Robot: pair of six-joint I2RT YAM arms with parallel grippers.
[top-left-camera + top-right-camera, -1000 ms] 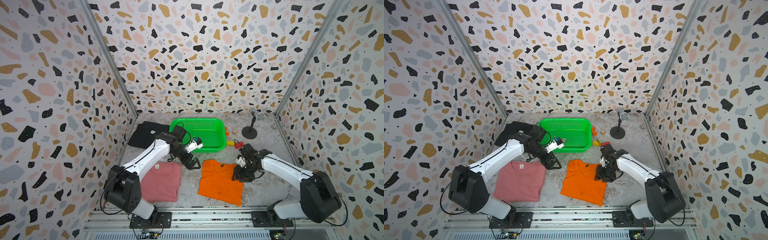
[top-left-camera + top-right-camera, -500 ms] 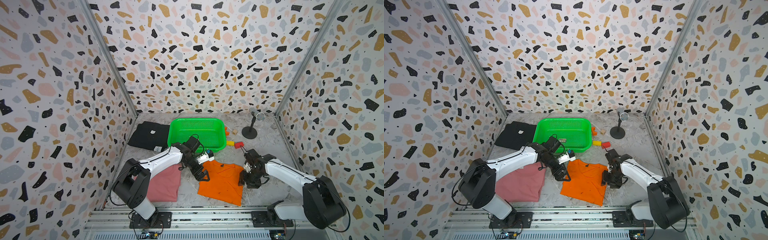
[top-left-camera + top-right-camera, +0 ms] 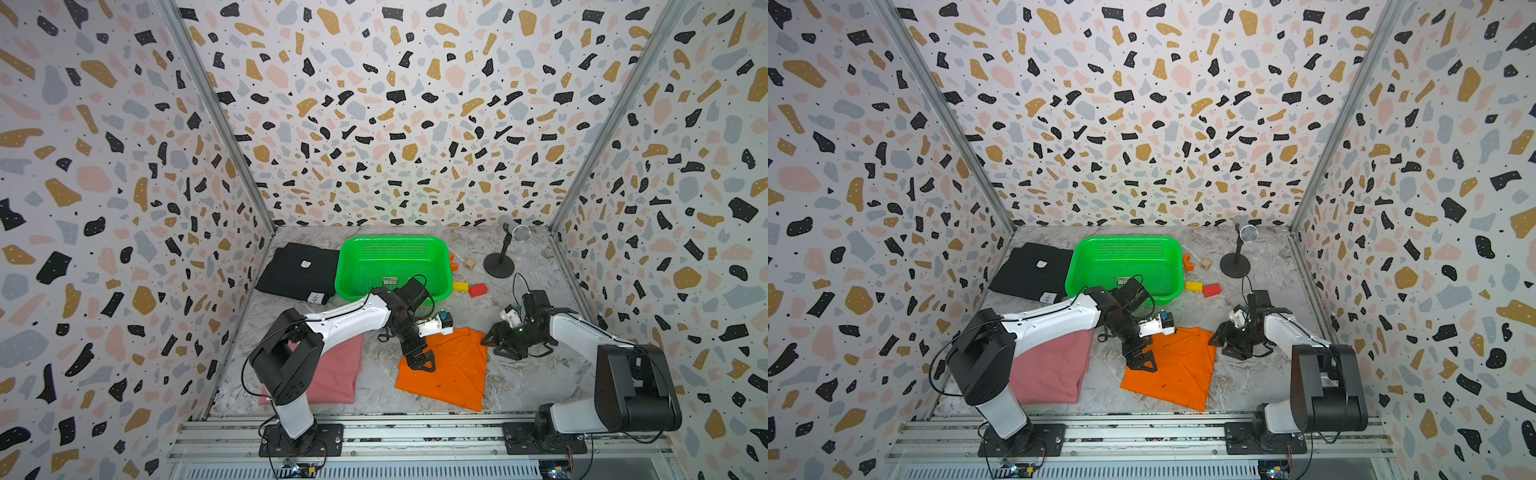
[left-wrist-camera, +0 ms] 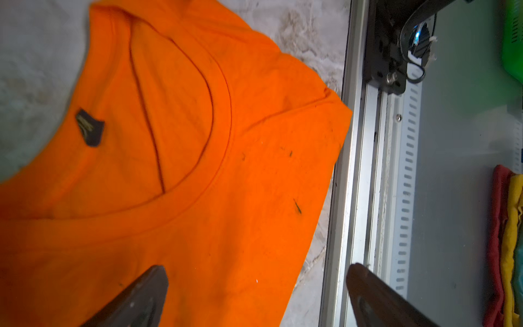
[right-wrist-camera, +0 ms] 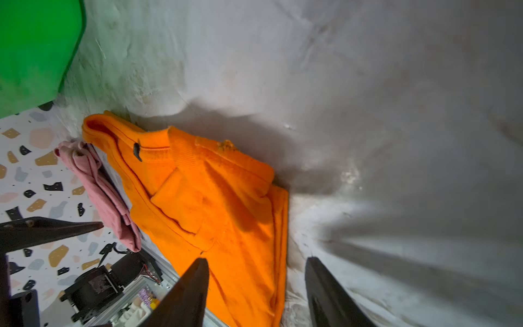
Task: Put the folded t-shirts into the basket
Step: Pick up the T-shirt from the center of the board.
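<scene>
Shirts, 3 pcs, all lie flat on the marbled table [image 3: 378,374]; none is in the basket.

1. Black t-shirt [image 3: 297,270]: far left, just beside the basket's left wall.
2. Pink t-shirt [image 3: 336,374]: near left, partly hidden under the left arm.
3. Green mesh basket [image 3: 348,270]: far ctr, no shirt inside.
4. Left gripper [image 3: 423,365]: low over the left edge of the orange t-shirt [image 3: 453,378], jaws spread wide, nothing held. Wrist view shows one finger [image 4: 135,300] over orange cloth near the collar, the other clear of the shirt.
5. Orange t-shirt: near ctr, between the two grippers, just in front of the basket.
6. Right gripper [image 3: 492,347]: at the shirt's right edge, jaws partly apart, not clamped. Wrist view: the cloth edge lies between the fingers [image 5: 186,294]; contact w/ cloth cannot be told.
7. Yellow block [image 3: 460,286] and red block [image 3: 478,289]: just right of the basket.
</scene>
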